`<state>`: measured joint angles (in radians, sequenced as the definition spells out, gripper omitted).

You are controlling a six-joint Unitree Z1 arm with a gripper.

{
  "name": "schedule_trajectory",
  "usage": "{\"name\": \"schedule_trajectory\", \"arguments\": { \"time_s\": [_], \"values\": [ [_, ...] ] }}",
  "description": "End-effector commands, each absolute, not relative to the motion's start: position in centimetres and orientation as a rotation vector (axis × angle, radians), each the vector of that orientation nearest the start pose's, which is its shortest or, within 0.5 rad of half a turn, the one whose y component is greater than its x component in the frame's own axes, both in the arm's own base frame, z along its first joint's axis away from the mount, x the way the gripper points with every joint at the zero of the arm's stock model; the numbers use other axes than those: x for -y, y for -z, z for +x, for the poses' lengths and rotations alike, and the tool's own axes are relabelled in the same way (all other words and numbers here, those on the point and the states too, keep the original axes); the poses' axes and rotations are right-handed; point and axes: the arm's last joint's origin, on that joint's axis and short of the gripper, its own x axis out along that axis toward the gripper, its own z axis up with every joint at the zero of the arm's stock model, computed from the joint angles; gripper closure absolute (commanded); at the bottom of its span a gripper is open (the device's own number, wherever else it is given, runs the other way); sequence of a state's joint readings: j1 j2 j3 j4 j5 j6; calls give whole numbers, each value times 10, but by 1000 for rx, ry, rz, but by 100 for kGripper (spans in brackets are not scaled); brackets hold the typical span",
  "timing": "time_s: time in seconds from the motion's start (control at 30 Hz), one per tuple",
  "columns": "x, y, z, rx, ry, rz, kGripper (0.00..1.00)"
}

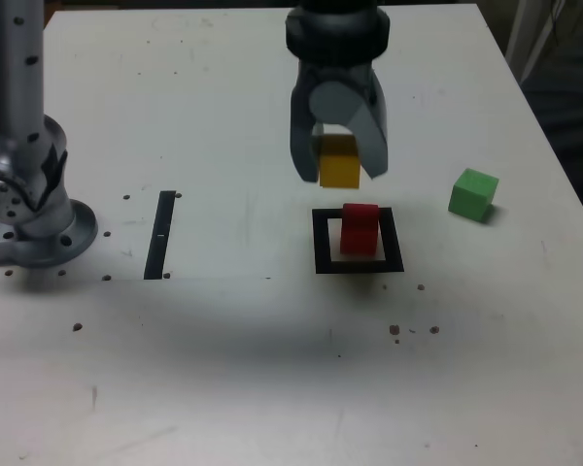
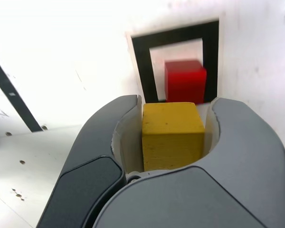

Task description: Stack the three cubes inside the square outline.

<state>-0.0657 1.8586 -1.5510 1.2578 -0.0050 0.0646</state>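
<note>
While my big grey arm (image 1: 335, 39) stands at the left side of the white table (image 1: 223, 369), I am in the middle of the second step: bringing the yellow cube (image 1: 338, 162) to sit on top of the red one. My gripper (image 1: 338, 167) points down at the table, and its two jaws are pressed on the sides of the yellow cube, pinching it up in the air. In the exterior view the yellow cube hangs just on the far side of the square outline (image 1: 359, 264), a little to the left of its middle, and it touches nothing but my jaws. The red cube (image 1: 360, 228) sits flat inside the outline, close to its near edge, and that is the bottom of my stack. I think I must next slide a little nearer and a little to the right, so the yellow cube is right over the red one, then go down slowly and let go only when it rests flat. If I am off to one side it could tip and fall. The green cube (image 1: 473, 194) waits alone, well off to the right, for the last step.
</note>
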Motion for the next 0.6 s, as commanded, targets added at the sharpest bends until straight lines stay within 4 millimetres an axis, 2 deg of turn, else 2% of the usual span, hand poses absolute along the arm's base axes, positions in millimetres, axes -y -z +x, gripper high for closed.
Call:
{"name": "schedule_trajectory", "arguments": {
  "time_s": [0.0,0.2,0.57],
  "values": [
    [26,-307,325,-1559,109,99,71],
    [33,-297,332,-1567,112,103,71],
    [31,-277,347,-1591,103,106,71]
  ]
}}
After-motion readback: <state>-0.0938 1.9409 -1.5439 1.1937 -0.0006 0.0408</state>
